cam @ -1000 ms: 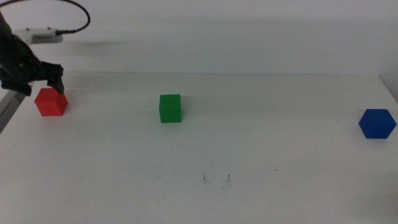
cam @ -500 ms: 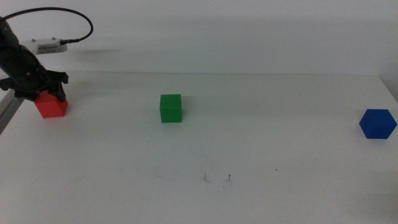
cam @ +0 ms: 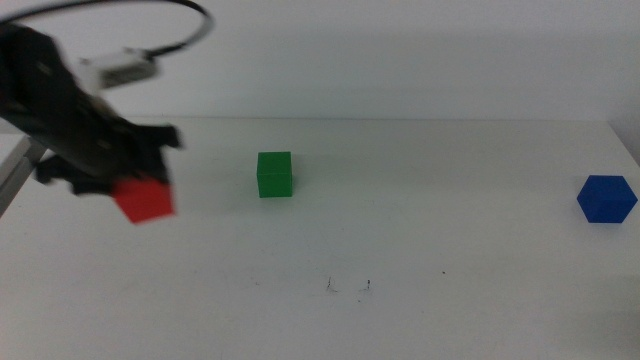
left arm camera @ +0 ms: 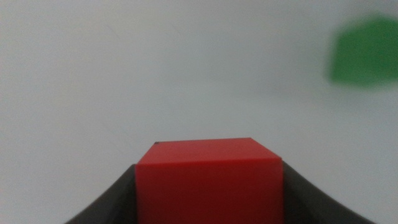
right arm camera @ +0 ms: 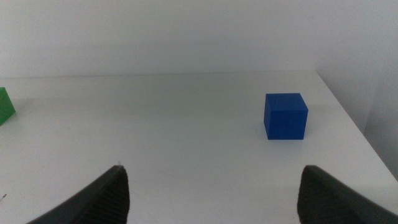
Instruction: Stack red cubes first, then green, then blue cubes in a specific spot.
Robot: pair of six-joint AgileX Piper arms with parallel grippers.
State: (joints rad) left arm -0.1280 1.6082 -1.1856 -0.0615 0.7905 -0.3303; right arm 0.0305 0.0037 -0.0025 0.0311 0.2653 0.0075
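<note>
My left gripper (cam: 135,195) is shut on the red cube (cam: 143,200) and holds it above the table, left of the green cube (cam: 274,174). In the left wrist view the red cube (left arm camera: 209,180) sits between the dark jaws, and the green cube (left arm camera: 365,51) shows blurred beyond it. The blue cube (cam: 606,198) rests at the table's far right; it also shows in the right wrist view (right arm camera: 285,116). My right gripper (right arm camera: 211,193) is open and empty, back from the blue cube, out of the middle view.
The white table (cam: 400,260) ends at a right edge just past the blue cube. A cable and a white connector (cam: 120,70) trail above the left arm. Small dark marks (cam: 348,287) lie on the table near the front middle.
My left gripper has lifted the red cube off the table's far left and carried it right, toward the green cube. The green and blue cubes have not moved.
</note>
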